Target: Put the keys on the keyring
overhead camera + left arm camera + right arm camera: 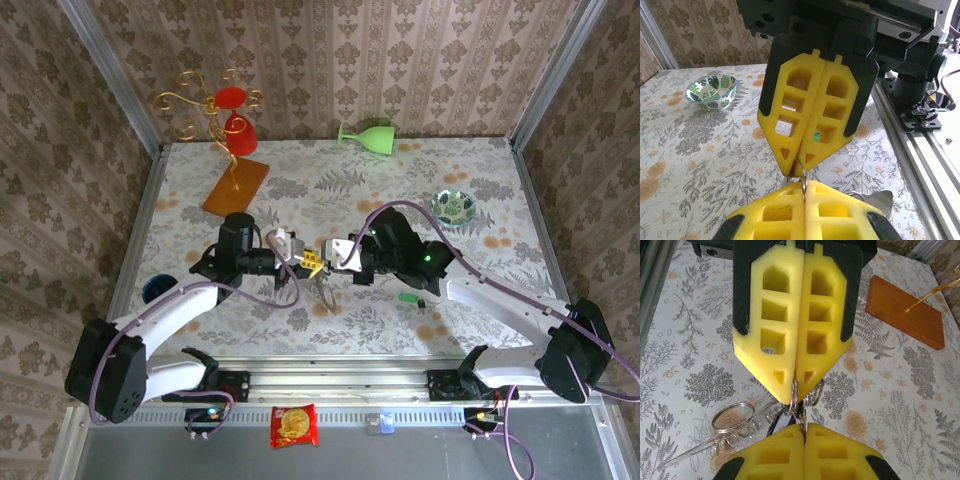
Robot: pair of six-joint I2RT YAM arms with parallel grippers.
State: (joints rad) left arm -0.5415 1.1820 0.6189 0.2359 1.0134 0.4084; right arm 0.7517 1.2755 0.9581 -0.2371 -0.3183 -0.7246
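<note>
Jaws of the left gripper (804, 195) and the right gripper (804, 435) are both clamping, tip to tip, on the wire of the keyring (794, 392), while the green key (407, 297) is lying well apart on the table (480, 190), not yet threaded.

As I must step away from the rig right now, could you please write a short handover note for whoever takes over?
Left gripper: shut on the keyring, tip to tip with the right one.
Right gripper: shut on the same wire.
Green key: loose on the table beside the right arm, not on the ring.
Silver key: seems to lie under the pinch with its small ring. I cannot tell whether it is threaded.
Done: keyring held between both grippers.
Left: thread the green key, check the silver one.
</note>
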